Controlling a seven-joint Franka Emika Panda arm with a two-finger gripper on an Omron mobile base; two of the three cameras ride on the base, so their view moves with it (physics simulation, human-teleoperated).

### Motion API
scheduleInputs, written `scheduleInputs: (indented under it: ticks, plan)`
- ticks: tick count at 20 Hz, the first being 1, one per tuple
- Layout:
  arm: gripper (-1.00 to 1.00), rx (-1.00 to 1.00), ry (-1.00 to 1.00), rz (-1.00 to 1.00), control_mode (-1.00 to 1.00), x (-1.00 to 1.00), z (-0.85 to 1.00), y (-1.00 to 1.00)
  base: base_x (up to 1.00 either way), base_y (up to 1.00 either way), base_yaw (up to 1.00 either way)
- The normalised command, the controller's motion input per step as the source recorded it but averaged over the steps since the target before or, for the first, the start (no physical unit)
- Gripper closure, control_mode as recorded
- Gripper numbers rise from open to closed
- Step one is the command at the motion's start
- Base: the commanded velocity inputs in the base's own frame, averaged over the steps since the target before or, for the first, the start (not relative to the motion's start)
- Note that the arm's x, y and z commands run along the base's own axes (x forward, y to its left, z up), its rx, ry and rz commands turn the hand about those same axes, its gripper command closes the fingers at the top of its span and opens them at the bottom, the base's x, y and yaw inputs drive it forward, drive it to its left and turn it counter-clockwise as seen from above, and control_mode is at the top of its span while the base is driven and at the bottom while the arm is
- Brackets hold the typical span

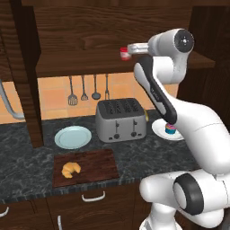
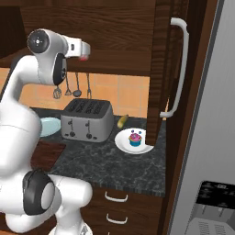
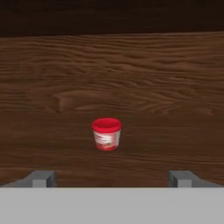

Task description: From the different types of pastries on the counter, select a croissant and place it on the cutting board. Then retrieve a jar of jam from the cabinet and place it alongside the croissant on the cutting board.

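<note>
The jar of jam [image 3: 106, 134], red-lidded with a whitish band, stands upright on the cabinet [image 1: 81, 63] shelf against the plank back. My gripper [image 3: 112, 178] faces it, open, with its fingertips [image 3: 41, 178] spread wide and the jar ahead of them, untouched. In the left base view the jar [image 1: 123, 53] sits just left of my hand. The golden-brown croissant [image 1: 71, 169] lies on the left part of the dark wooden cutting board [image 1: 96, 166] at the counter [image 1: 27, 157] front. The blue-and-pink cupcake [image 2: 135, 138] sits on a white plate [image 2: 123, 143].
A silver toaster [image 1: 120, 119] stands mid-counter, with a round light blue plate [image 1: 72, 137] to its left. Utensils [image 1: 83, 90] hang on the tiled wall under the shelf. The open cabinet door [image 2: 172, 69] and a fridge [image 2: 211, 137] stand to the right.
</note>
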Motion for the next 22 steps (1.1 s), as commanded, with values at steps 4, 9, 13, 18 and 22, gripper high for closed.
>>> scheduleInputs:
  ticks: [4,9,13,18,22]
  plan:
    - [-1.0,0.0,0.04,0.01,-1.0,0.65,0.0,0.02,0.0,0.0,0.0]
    - [-1.0,0.0,0.04,0.03,-1.0,0.51,-0.02,0.0,0.0,0.0,0.0]
    - [-1.0,0.0,0.05,0.02,-1.0,0.52,-0.14,0.04,0.0,0.0,0.0]
    - [-1.0,-0.01,0.08,0.02,-1.0,0.5,-0.24,0.16,0.0,0.0,0.0]
    - [-1.0,0.0,0.05,0.03,-1.0,0.44,-0.1,0.14,0.0,0.0,0.0]
